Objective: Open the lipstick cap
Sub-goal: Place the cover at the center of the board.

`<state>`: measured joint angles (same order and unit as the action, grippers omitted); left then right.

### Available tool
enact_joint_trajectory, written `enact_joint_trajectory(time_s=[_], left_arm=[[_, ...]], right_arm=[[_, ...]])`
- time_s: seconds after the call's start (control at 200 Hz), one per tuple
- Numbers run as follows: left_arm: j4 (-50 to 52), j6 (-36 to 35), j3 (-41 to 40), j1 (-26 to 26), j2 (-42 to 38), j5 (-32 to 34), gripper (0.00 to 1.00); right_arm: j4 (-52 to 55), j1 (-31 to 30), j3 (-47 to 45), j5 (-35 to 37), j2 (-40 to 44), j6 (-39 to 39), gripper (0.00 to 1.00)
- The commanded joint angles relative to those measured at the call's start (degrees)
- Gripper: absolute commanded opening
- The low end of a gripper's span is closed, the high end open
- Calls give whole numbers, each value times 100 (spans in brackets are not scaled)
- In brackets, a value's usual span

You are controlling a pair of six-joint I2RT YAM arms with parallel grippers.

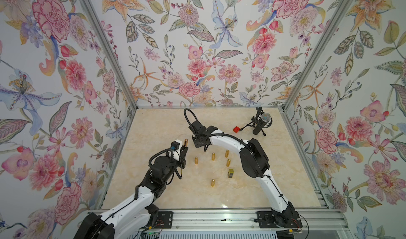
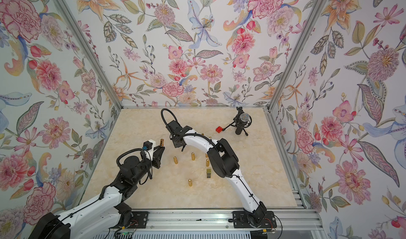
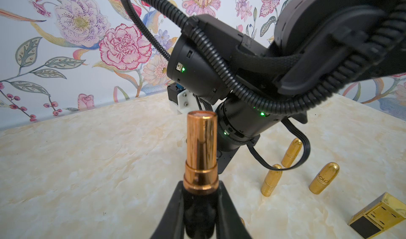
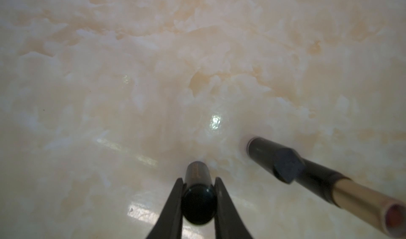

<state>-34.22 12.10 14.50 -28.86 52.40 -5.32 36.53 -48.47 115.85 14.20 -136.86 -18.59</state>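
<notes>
The lipstick (image 3: 201, 152) is a copper-coloured tube on a black base, uncapped and standing upright in my left gripper (image 3: 201, 185), which is shut on the base. In both top views it shows at the left of the table (image 1: 185, 142) (image 2: 162, 141), above the left gripper (image 1: 184, 148). My right gripper (image 4: 198, 180) is shut on the dark, round-ended cap (image 4: 198, 196), which points down close to the tabletop. From above, the right gripper (image 1: 205, 149) hangs a short way right of the lipstick, and the cap is hidden under it.
Several gold bullet-shaped lipsticks (image 1: 213, 156) stand mid-table, with a square gold-and-black case (image 1: 230, 173) beside them. A microphone on a tripod (image 1: 262, 121) and a red brick (image 1: 236, 129) are at the back right. The lipstick in my left gripper is beside the cap.
</notes>
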Motion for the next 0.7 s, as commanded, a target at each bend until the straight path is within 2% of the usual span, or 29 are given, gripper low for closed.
enact_joint_trajectory(time_s=[0.0, 0.24, 0.455, 0.695], left_arm=[[-63, 115, 0, 68, -43, 47, 9], [-41, 101, -4, 76, -38, 39, 9], [-15, 108, 0, 83, -65, 24, 9], [71, 91, 26, 113, -156, 45, 9]], right_arm=[[-13, 5, 93, 48, -113, 44, 24], [-14, 5, 69, 57, -23, 43, 26], [-13, 13, 65, 41, 99, 16, 35], [-20, 21, -209, -102, 668, -38, 38]])
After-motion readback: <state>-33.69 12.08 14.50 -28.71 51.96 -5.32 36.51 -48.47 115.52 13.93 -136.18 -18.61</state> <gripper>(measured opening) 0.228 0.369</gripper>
